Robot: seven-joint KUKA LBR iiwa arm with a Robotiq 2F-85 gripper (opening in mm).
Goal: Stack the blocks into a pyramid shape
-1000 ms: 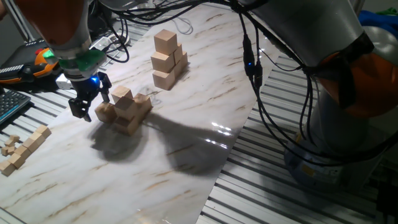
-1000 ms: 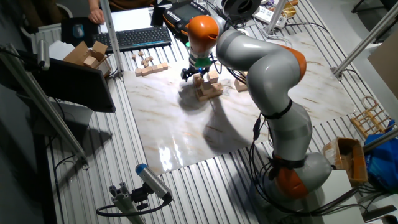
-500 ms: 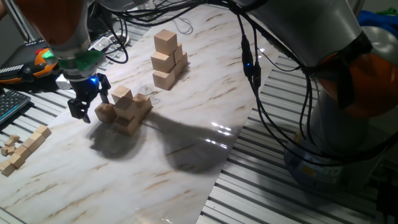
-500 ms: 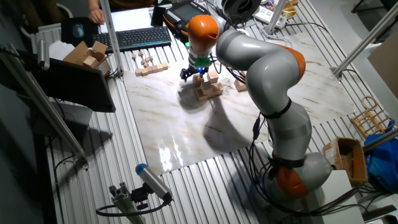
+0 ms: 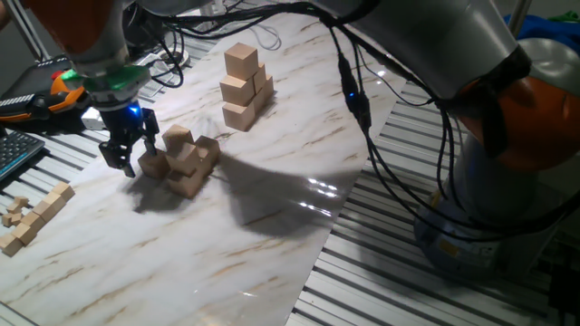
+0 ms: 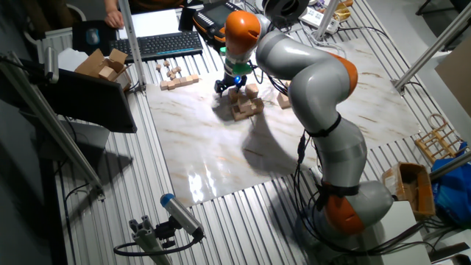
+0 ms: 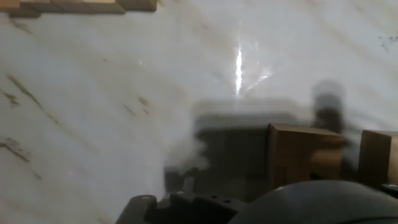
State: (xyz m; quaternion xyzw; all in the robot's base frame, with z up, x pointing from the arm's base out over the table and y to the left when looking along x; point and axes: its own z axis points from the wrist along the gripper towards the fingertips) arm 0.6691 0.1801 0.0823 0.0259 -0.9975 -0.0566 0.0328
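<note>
A low pile of tan blocks [image 5: 188,161] sits on the marble board, with one block [image 5: 178,139] resting on top and another block [image 5: 152,165] at its left end. My gripper [image 5: 132,159] hangs just left of that end block, close to the board. Its fingers are spread and open, with nothing visibly between them. The other fixed view shows the gripper [image 6: 229,87] at the far side of the pile [image 6: 246,104]. In the hand view two blocks [image 7: 305,155] stand off to the right of centre. A second, taller stack of blocks [image 5: 243,86] stands further back.
Thin small wooden pieces [image 5: 34,215] lie at the board's left edge. A keyboard [image 6: 158,44] and a cardboard box [image 6: 103,65] sit beyond the board. Cables [image 5: 362,109] hang from the arm over the right half of the board.
The gripper is still at the left end of the pile and the arm has swung a little. The blocks look unmoved.
</note>
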